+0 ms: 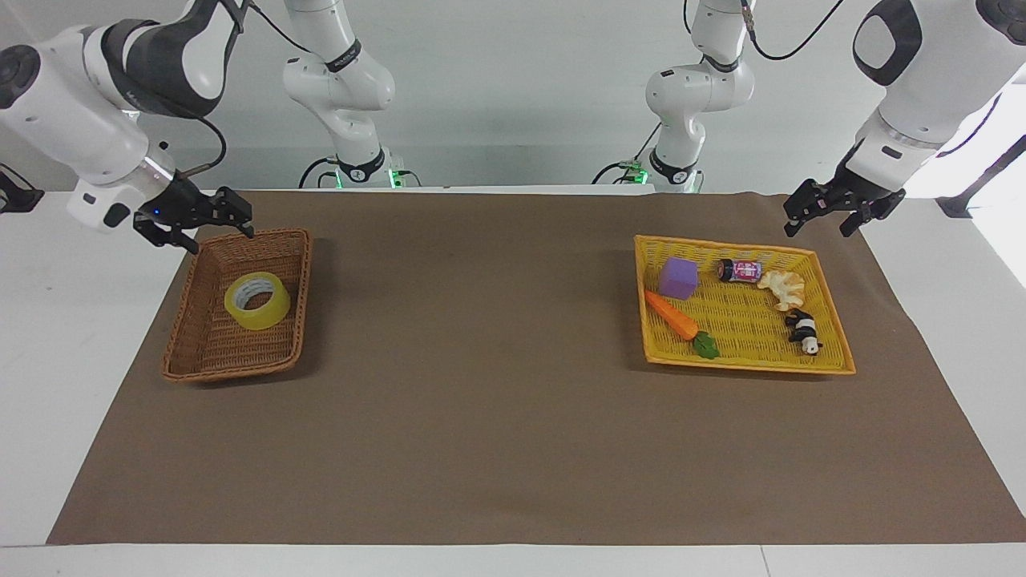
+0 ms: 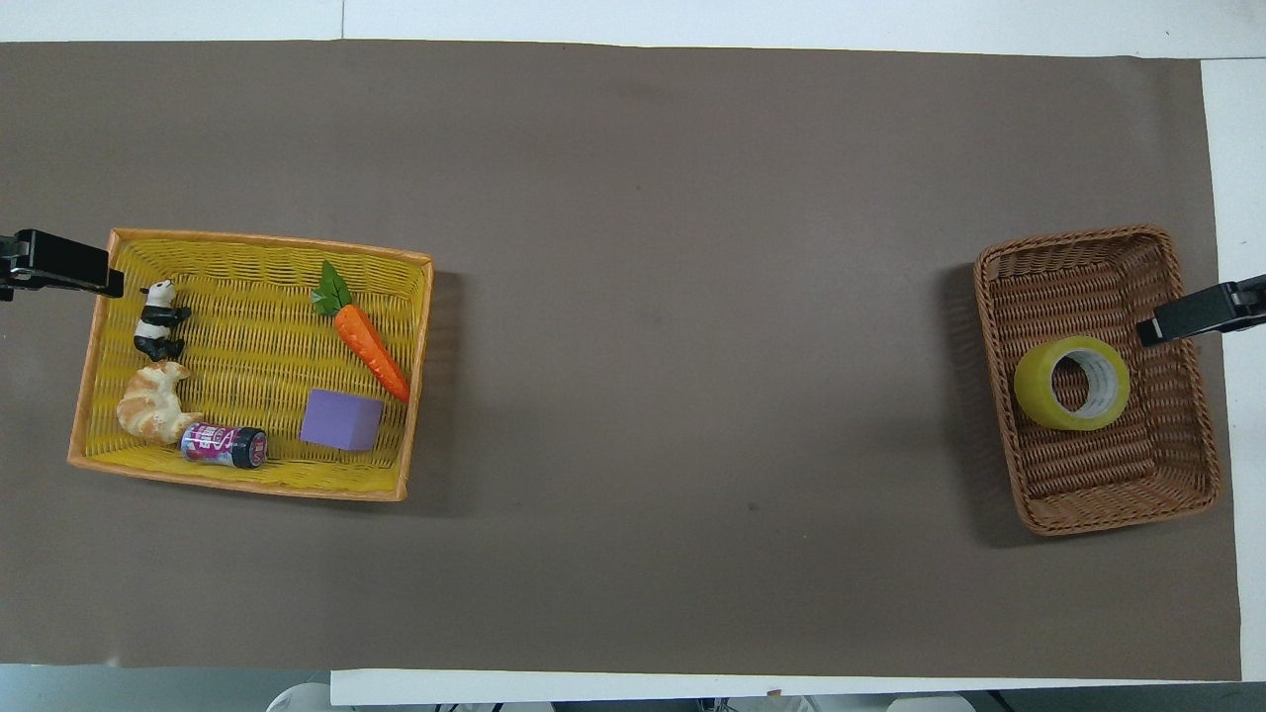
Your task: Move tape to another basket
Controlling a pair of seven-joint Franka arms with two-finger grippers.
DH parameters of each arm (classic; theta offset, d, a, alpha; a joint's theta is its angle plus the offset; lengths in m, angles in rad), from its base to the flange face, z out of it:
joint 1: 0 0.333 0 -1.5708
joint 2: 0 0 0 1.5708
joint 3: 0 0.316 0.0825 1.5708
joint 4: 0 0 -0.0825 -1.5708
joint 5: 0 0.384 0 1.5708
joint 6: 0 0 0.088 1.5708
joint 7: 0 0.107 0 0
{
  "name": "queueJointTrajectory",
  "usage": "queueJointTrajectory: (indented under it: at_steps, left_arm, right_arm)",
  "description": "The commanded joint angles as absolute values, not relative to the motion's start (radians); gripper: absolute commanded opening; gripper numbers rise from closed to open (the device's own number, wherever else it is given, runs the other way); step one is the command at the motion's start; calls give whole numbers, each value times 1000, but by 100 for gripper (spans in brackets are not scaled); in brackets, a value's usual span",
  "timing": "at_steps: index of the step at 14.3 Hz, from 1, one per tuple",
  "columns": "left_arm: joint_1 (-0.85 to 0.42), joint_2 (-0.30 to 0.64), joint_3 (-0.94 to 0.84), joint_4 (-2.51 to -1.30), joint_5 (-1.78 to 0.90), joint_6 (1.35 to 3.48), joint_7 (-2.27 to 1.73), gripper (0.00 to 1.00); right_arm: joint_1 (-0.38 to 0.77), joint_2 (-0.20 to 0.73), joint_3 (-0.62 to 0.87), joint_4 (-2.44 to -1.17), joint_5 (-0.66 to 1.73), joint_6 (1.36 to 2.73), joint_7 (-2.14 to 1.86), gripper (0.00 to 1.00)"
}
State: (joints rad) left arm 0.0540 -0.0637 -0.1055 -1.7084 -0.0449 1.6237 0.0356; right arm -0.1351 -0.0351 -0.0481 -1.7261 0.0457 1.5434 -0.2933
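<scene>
Fingers spread wide and holding nothing, the right gripper (image 1: 220,228) hangs in the air over the outer rim of the rectangular brown woven wicker basket (image 1: 186,295), at the corner nearest the robots. It is clear of the wide yellow roll of translucent tape (image 1: 257,300), which lies flat on the basket's floor, its grey-white core facing up, about midway along and free of the walls.

At the left arm's end of the table, the left gripper (image 1: 821,215) waits with its fingers equally parted and empty, raised over the brown mat (image 1: 481,417) just off the robot-side corner of the flat yellow-orange woven tray (image 1: 745,365). In that tray lie a purple cube (image 1: 678,277), an orange toy carrot (image 1: 672,314), a small dark can (image 1: 738,270), a toy croissant (image 1: 783,287) and a panda figure (image 1: 804,330).
</scene>
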Motion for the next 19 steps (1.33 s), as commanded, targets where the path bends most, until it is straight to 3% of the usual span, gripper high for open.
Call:
queueJointTrajectory:
  at_steps: [1, 5, 9, 19]
  left_arm:
    - [52, -69, -104, -1720, -25, 1632, 48, 100]
    - [52, -69, -104, -1720, -26, 1632, 48, 100]
    - [52, -69, -104, -1720, -25, 1632, 48, 100]
    - [52, -69, -103, -1720, -25, 1632, 48, 100]
  right_arm:
    - [-123, -67, -41, -1678, 18, 1468, -210, 100]
    - [-124, -39, -8, -1536, -51, 1373, -124, 100]
    - [-126, -31, -44, -1540, -14, 1324, -121, 100]
    - [-67, 17, -92, -1511, -28, 1348, -118, 100]
